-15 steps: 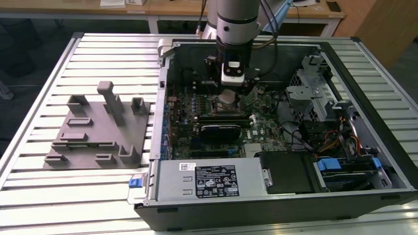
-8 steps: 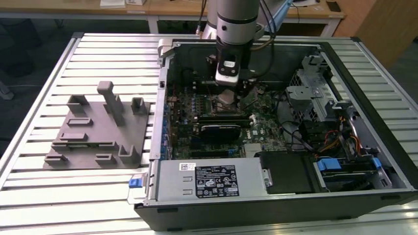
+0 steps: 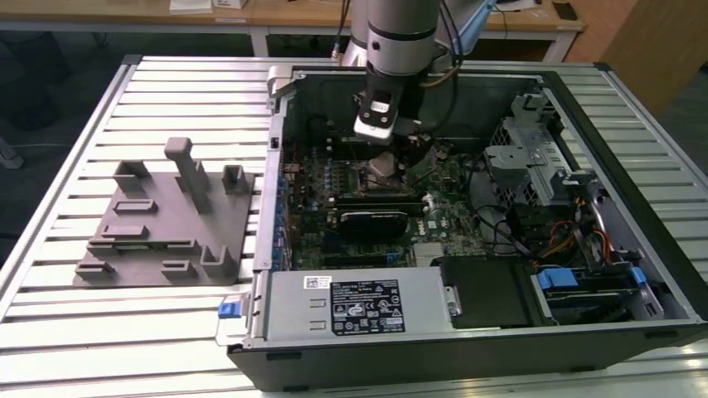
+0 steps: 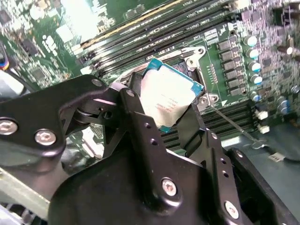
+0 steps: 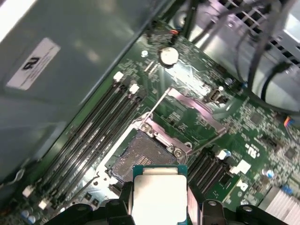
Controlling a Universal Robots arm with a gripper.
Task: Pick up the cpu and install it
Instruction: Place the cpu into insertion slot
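Tightly inside the gripper [image 4: 161, 105]: cpu [image 4: 171, 93]

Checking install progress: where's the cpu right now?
In both wrist views the cpu sits clamped in the pincer, close to the empty socket beside the memory slots.

In the second wrist view the tool [image 4: 161, 107] is covering two edges of the cpu [image 4: 169, 93], and the cpu is hiding much of the socket [image 4: 196, 57] under the tool. In the first wrist view the picture's edge is cutting off the cpu and the fingers [image 5: 117, 208] beside it.
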